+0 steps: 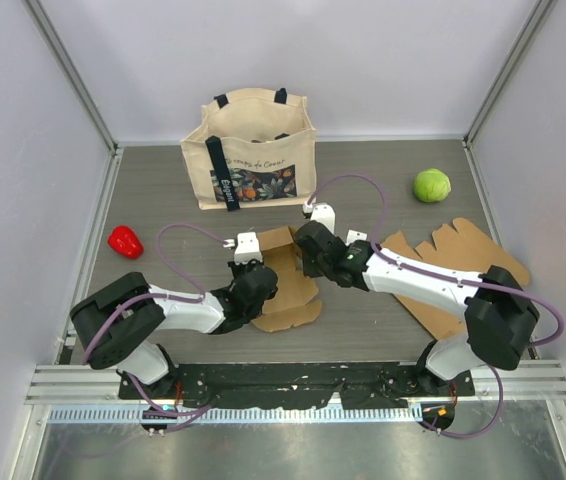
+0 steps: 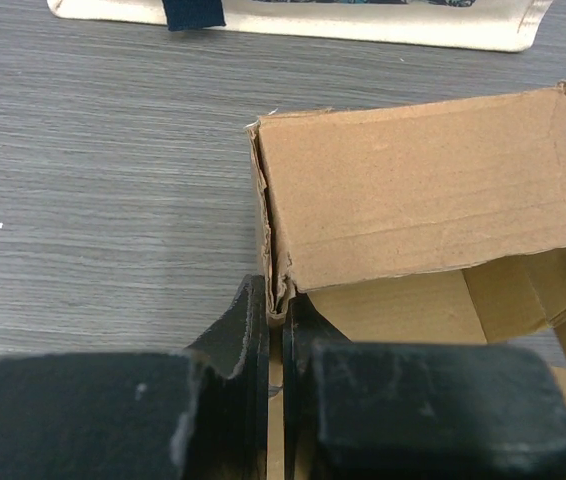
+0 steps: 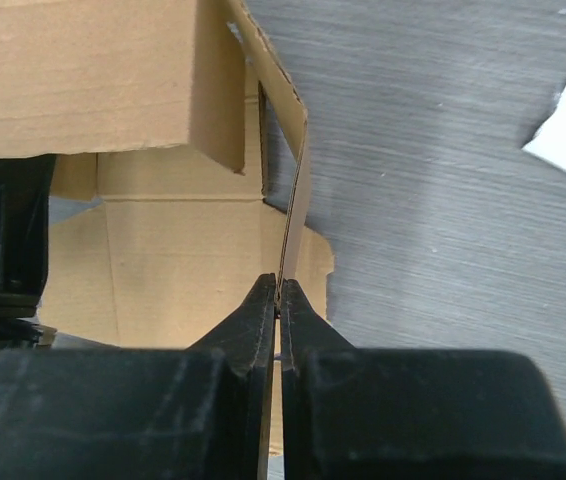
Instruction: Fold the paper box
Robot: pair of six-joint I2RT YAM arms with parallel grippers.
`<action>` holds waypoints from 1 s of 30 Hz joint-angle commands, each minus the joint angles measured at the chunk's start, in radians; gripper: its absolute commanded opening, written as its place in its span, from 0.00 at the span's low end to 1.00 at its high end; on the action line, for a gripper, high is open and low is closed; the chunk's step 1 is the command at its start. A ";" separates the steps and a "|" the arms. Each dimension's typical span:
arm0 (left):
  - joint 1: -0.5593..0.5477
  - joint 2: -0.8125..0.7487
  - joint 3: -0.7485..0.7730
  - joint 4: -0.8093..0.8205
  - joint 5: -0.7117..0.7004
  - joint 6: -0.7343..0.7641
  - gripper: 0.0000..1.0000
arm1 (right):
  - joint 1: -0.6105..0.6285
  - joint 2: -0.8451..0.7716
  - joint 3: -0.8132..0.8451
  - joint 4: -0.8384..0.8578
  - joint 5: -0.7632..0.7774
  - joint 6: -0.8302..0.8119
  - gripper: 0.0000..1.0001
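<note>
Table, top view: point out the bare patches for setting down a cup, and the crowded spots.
Free: back-left corner between tote bag and red pepper; near strip between paper box and base rail. Crowded: centre, where left gripper and right gripper pinch the box; right side, covered by flat cardboard.

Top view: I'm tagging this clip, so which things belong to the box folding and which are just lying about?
In the job: paper box, left gripper and right gripper, each pinching a wall of it.
Lying about: tote bag, green ball, red pepper, flat cardboard sheet.
</note>
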 commanded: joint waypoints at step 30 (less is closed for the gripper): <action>-0.005 -0.025 0.025 0.041 -0.028 0.001 0.00 | -0.129 -0.408 -0.078 0.014 0.075 -0.092 0.54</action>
